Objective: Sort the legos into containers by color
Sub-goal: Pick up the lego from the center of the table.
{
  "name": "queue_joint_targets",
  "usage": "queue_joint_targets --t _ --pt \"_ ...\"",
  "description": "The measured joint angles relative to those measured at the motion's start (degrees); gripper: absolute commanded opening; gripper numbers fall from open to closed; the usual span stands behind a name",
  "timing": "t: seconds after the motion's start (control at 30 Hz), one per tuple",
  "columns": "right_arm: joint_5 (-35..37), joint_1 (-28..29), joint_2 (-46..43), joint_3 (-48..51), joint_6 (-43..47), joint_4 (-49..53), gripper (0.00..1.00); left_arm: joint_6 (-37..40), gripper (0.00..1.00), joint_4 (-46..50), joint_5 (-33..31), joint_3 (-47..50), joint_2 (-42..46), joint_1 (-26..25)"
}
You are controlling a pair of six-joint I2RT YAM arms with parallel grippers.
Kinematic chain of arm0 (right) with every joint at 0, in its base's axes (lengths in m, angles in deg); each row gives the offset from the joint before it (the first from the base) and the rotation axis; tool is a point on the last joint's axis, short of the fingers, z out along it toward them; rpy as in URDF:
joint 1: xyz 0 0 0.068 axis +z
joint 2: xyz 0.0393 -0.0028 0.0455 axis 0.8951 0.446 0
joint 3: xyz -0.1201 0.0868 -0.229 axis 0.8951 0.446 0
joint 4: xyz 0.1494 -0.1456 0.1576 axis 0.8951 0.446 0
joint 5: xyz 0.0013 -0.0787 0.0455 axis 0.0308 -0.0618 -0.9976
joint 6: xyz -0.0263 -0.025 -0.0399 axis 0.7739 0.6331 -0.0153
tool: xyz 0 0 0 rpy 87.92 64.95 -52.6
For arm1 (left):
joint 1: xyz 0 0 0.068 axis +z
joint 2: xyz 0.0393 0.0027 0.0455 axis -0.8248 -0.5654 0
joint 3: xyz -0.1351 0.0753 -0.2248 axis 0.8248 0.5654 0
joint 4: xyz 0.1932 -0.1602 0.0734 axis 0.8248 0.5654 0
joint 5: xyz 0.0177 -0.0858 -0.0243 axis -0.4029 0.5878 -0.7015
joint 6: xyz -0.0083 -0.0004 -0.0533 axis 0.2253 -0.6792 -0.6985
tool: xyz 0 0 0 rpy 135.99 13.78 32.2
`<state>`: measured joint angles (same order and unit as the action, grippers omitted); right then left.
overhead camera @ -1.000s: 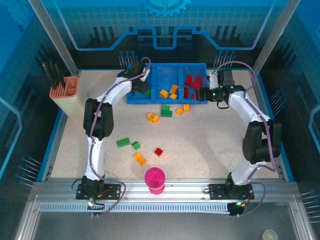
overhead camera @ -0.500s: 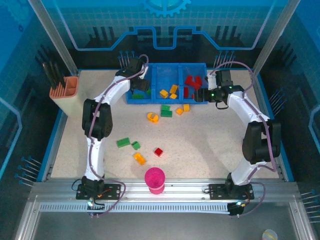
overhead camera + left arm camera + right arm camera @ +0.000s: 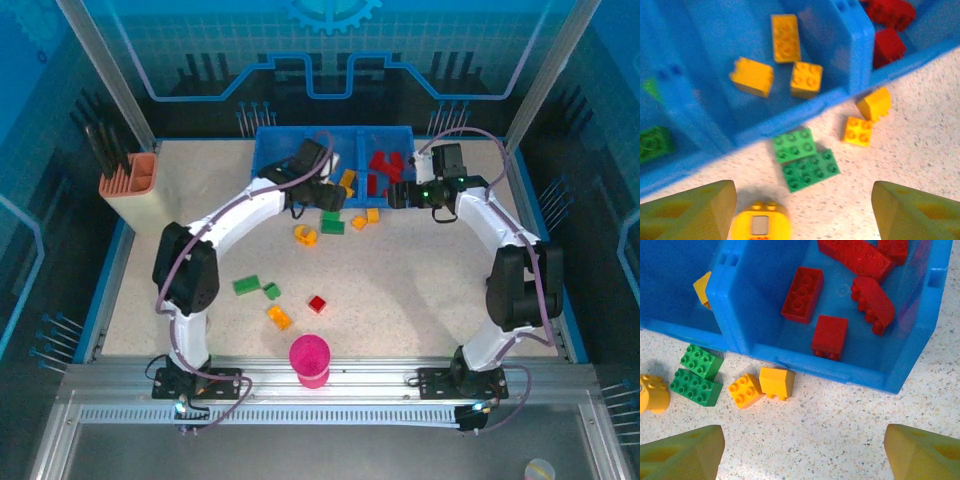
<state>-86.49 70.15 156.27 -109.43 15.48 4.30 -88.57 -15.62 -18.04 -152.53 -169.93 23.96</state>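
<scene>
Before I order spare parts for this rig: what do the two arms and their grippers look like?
Left arm and right arm match: white links, black joint housings, a purplish cable looped along each. Green lights glow on the right wrist. Each wrist view shows olive-yellow wedge-shaped fingers with triangular recesses.

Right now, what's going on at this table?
Two arms are sorting legos by color into a blue tray. The left gripper and right gripper both hang open and empty over loose green bricks and yellow bricks just outside it. Red bricks lie in its right compartment; more bricks wait nearer the arms.
</scene>
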Motion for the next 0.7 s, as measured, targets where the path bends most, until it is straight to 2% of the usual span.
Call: queue_joint_targets --t 0.37,0.7 --pt "-3.2 -0.3 -7.9 8.1 0.4 -3.2 0.86 -4.9 0.74 -1.3 -2.2 -1.0 -11.4 -2.0" --pt "-5.7 -0.3 -8.8 12.7 -0.5 -5.1 0.86 -6.5 0.75 -1.9 -5.4 -4.6 -15.1 -2.3"
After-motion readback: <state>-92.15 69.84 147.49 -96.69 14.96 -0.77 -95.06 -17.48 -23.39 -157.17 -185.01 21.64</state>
